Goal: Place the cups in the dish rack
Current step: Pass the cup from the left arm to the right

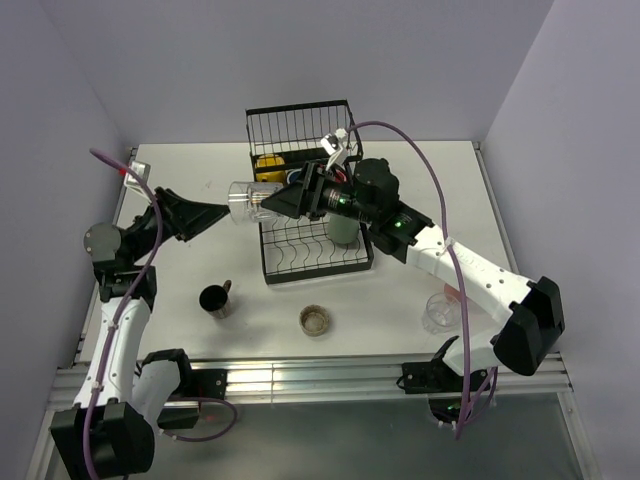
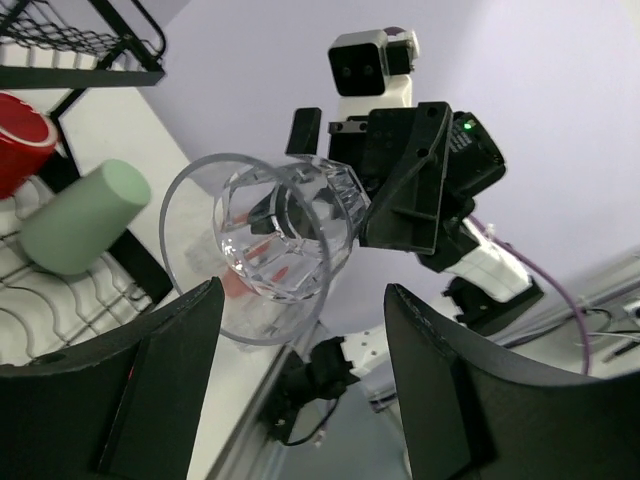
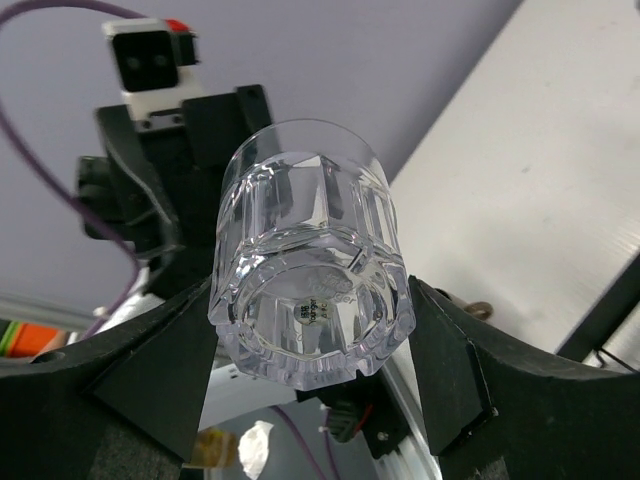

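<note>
Right jaws clamped on the thick base of a clear glass (image 3: 310, 270), held sideways in the air over the left edge of the dish rack (image 1: 268, 272). Left jaws apart, just off the glass's open mouth, not touching it.

In the rack: yellow cup (image 1: 268, 165), green tumbler (image 1: 343, 230). Left on the surface (image 1: 380, 330): black mug (image 1: 215, 298), low brownish glass (image 1: 315, 320), another clear cup (image 1: 440, 312) near the right arm. Roughly midway, by my reckoning.

Only the left wrist view shows a red mug (image 2: 20, 140) in the rack; I cannot make it out from above. All three views show the grip on the base.
</note>
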Controlling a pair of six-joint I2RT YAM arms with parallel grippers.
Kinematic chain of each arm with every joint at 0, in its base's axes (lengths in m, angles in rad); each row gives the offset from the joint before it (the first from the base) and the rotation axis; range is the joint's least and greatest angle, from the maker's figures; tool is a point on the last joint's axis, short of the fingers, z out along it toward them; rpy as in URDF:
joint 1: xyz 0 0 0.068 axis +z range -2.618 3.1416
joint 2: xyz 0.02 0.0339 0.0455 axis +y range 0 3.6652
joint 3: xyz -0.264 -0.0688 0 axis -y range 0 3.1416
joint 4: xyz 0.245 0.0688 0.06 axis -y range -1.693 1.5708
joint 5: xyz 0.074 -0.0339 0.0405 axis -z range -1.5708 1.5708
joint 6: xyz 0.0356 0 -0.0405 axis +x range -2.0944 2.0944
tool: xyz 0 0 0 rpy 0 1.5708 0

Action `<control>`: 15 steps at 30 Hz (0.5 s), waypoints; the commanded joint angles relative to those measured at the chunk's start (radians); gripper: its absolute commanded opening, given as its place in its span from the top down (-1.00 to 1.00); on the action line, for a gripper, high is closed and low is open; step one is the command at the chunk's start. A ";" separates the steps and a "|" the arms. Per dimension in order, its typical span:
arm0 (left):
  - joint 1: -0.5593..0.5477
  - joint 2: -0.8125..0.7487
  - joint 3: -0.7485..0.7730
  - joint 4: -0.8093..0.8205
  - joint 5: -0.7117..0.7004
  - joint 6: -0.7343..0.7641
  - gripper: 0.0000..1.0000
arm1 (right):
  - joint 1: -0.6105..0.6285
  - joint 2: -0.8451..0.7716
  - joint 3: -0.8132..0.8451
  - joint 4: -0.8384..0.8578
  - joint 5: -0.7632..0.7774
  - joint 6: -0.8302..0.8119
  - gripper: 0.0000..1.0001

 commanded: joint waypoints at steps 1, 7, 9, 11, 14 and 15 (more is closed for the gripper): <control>0.012 -0.033 0.081 -0.164 -0.028 0.157 -0.42 | -0.012 -0.051 0.018 -0.045 0.054 -0.052 1.00; 0.036 -0.038 0.125 -0.329 -0.037 0.260 -0.41 | -0.036 -0.063 0.020 -0.163 0.131 -0.119 1.00; 0.044 -0.044 0.142 -0.413 -0.044 0.315 -0.42 | -0.049 -0.070 0.020 -0.203 0.148 -0.133 1.00; 0.055 -0.055 0.167 -0.456 -0.049 0.349 -0.42 | -0.053 -0.070 0.032 -0.250 0.180 -0.157 1.00; 0.063 -0.053 0.188 -0.522 -0.057 0.393 -0.42 | -0.064 -0.073 0.046 -0.301 0.218 -0.185 1.00; 0.066 -0.053 0.193 -0.540 -0.060 0.419 -0.41 | -0.066 -0.071 0.049 -0.315 0.227 -0.191 1.00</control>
